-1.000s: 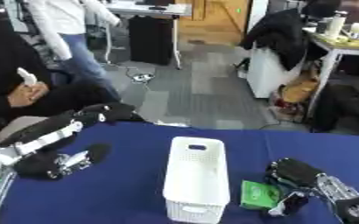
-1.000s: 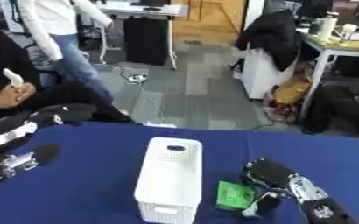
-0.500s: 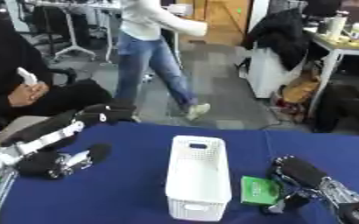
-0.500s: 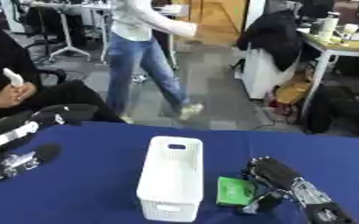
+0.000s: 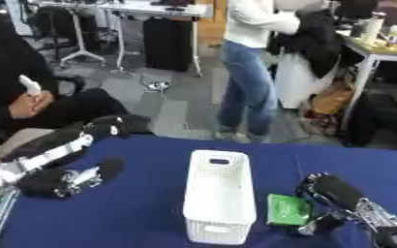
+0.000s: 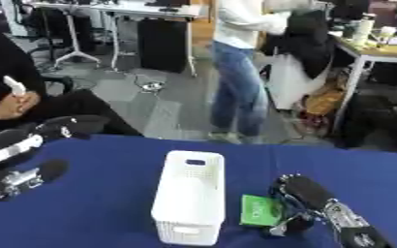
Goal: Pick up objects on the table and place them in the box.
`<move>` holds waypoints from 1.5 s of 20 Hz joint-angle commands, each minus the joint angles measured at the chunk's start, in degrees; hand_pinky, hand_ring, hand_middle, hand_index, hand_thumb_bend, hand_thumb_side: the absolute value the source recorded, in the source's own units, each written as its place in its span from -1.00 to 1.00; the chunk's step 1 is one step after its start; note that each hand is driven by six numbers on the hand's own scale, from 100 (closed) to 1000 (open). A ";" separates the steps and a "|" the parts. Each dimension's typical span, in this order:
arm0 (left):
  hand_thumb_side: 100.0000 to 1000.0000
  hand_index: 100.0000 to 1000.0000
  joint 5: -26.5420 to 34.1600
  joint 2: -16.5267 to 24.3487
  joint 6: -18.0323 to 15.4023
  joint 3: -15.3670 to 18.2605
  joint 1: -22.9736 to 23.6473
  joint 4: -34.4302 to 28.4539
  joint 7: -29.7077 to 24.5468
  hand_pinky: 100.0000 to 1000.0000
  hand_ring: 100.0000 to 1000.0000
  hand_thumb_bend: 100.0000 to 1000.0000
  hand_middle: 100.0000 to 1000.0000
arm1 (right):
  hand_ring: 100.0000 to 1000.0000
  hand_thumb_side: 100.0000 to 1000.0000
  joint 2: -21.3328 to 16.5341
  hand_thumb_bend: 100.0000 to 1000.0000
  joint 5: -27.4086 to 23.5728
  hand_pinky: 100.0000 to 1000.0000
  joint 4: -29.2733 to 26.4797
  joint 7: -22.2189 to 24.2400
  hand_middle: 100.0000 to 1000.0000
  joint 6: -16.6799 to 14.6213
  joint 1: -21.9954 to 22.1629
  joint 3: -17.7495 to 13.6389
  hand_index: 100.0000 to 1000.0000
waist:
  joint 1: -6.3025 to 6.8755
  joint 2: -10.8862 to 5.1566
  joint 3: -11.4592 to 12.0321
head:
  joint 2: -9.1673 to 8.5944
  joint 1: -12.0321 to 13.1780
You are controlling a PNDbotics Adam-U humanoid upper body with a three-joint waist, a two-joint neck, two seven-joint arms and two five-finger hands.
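— While my right hand (image 5: 336, 193) lies low on the blue table (image 5: 143, 213), just right of the box (image 5: 220, 194), where is the pack?

— At my fingertips. My right hand's fingers are closed at the right edge of the green pack (image 5: 287, 209), but I would say they do not hold it. The pack lies flat on the table, just beside the box's right wall, near the end of the box closest to me. I cannot tell whether it touches the box.

— And the box itself?

— White, long and narrow, with perforated walls. It stands upright in the middle of the table, its long side running away from me, with a slot handle at the far end. I cannot see anything inside it.

— What about your other hand?

— My left hand (image 5: 62, 178) is held in the air above the table well left of the box, near the table's left edge, fingers wide open and holding nothing. Its black and white fingers stretch out above its thumb.

— Anything beyond the box?

— A person in jeans and a white top stands on the grey floor past the table's far edge, touching nothing on it.
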 commanded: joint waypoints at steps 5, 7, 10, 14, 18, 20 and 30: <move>1.00 0.97 0.55 0.66 -0.18 0.18 -1.09 -1.11 -0.21 0.70 0.93 -0.98 1.00 | -1.00 -0.12 -2.75 0.24 -6.04 -1.00 0.00 5.85 -0.86 -0.89 -1.25 -0.60 -0.39 | 0.11 -0.79 -0.07 | -0.88 0.56; 1.00 0.97 0.55 0.68 -0.20 0.17 -1.07 -1.09 -0.23 0.70 0.93 -0.98 1.00 | -1.00 -0.09 -3.02 0.23 -7.74 -1.00 0.02 7.92 -0.86 -1.24 -1.41 -0.65 -0.39 | 0.12 -0.82 -0.09 | -0.88 0.57; 1.00 0.97 0.54 0.71 -0.23 0.15 -1.02 -1.05 -0.28 0.70 0.93 -0.98 1.00 | -1.00 -0.07 -3.61 0.22 -10.38 -1.00 -0.31 11.16 -0.86 -1.99 -1.83 -0.60 -0.39 | 0.10 -0.89 -0.12 | -0.82 0.60; 1.00 0.97 0.53 0.76 -0.28 0.13 -0.95 -1.01 -0.33 0.70 0.93 -0.98 1.00 | -1.00 -0.06 -4.60 0.22 -13.58 -1.00 -1.46 15.24 -0.86 -3.02 -2.43 -0.26 -0.39 | 0.06 -0.96 -0.17 | -0.79 0.67; 1.00 0.97 0.53 0.82 -0.32 0.13 -0.88 -0.97 -0.37 0.70 0.93 -0.98 1.00 | -1.00 -0.06 -5.46 0.22 -16.98 -1.00 -3.18 18.44 -0.86 -3.69 -3.01 0.12 -0.39 | 0.04 -1.03 -0.22 | -0.75 0.76; 1.00 0.97 0.51 0.87 -0.33 0.15 -0.82 -0.93 -0.36 0.70 0.93 -0.98 1.00 | -1.00 -0.07 -6.00 0.21 -18.92 -1.00 -4.34 19.95 -0.86 -4.26 -3.55 0.56 -0.39 | 0.01 -1.09 -0.29 | -0.74 0.77; 1.00 0.97 0.42 1.09 -0.40 0.14 -0.59 -0.76 -0.35 0.70 0.93 -0.98 1.00 | -1.00 -0.11 -7.39 0.22 -27.21 -1.00 -10.34 27.79 -0.82 -6.30 -7.86 3.25 -0.37 | -0.18 -1.29 -0.58 | -0.72 0.56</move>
